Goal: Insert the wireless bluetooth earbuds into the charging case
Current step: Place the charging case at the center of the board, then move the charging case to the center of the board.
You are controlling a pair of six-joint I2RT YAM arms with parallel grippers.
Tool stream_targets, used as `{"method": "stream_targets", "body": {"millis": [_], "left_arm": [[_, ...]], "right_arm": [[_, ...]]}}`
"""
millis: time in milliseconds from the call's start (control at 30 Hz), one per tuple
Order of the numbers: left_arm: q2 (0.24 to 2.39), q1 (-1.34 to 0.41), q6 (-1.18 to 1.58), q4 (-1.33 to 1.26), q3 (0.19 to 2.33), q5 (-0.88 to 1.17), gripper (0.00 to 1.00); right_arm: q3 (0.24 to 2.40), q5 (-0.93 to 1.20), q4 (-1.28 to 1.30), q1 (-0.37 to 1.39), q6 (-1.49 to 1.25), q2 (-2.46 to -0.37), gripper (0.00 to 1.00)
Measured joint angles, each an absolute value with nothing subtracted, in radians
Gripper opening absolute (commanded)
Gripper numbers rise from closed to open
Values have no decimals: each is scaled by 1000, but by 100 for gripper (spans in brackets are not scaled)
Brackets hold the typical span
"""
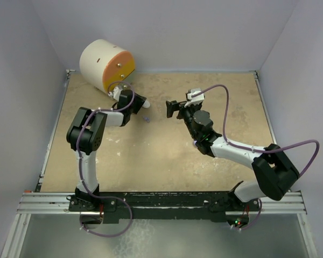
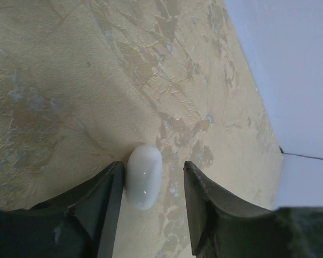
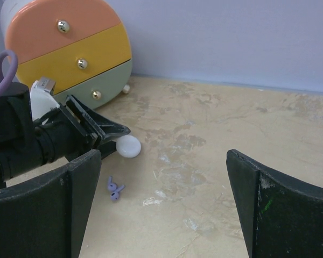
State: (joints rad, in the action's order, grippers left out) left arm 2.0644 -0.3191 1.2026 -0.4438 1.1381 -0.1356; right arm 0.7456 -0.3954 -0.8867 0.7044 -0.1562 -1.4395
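The dark, matte left fingers [image 2: 105, 199] stand slightly spread around a glossy white oval puck [image 2: 144, 177], probably the charging case: one finger touches its side, a gap remains at the other, so it is bracketed and not pinched. The broad black right fingers [image 3: 269, 204] are spread wide with nothing between them, hovering over bare desk. The tiny purple earbuds [image 3: 114, 189], stemmed and smooth, lie on the desk near the left fingers, apart from the puck; no white earbuds can be made out. The beige mottled desk [image 3: 231, 123] looks flat, with a patchy, plaster-like finish. Behind stands a round drawer chest [image 3: 70, 48] with peach, yellow and grey-green fronts and small brass knobs. Risks: the puck's slick, curved shell, contacted on one side only, could skid or squirt out if the fingers close off-centre; the earbuds, being so small and rounded, could be nudged away by a passing arm, or roll under wide fingers.
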Motion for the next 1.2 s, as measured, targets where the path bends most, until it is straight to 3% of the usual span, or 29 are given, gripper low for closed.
{"method": "stream_targets", "body": {"millis": [100,433,800,1200], "left_arm": [[2064,-313,1193,-439,1143,-126,63],[1920,-260,1188,-352,1058,-134,72],[1628,-285,1108,-263,991,-72,68],[1608,-500,1028,-184,966,-2,63]], "right_arm": [[746,-390,-872,704,-160,-1439,100],[855,-371,-586,699,-346,-1468,100],[797,-339,-250,699,-681,-1449,100],[725,-376,-48,699,-909,-1364,100]]}}
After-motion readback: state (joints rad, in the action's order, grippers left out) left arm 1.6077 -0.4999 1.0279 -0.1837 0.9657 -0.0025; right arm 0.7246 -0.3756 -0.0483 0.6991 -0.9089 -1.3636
